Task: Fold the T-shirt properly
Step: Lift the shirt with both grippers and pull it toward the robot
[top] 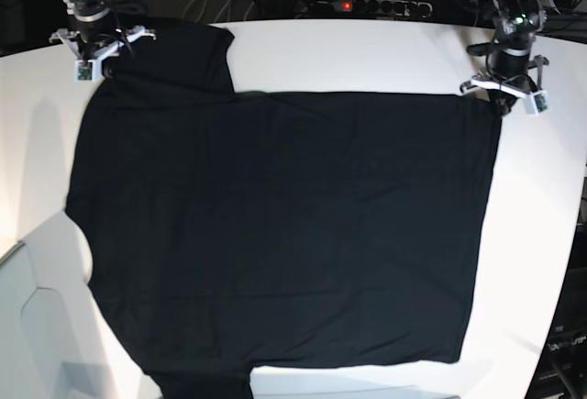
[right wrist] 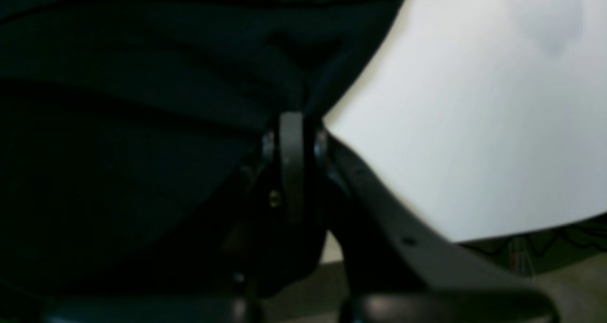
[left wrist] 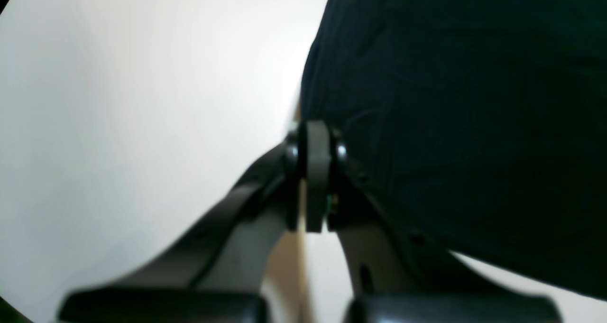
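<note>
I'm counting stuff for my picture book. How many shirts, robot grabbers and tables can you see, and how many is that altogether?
T-shirt: 1, black, spread flat
Robot grippers: 2, left gripper and right gripper, each shut on a corner of the shirt
Table: 1, white
Total: 4

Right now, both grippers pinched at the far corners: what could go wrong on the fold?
1. The left gripper and right gripper pinch only the edge of the T-shirt; the cloth could slip out when lifted.
2. The shirt's near hem lies on the white table, so dragging may pull it askew.
</note>
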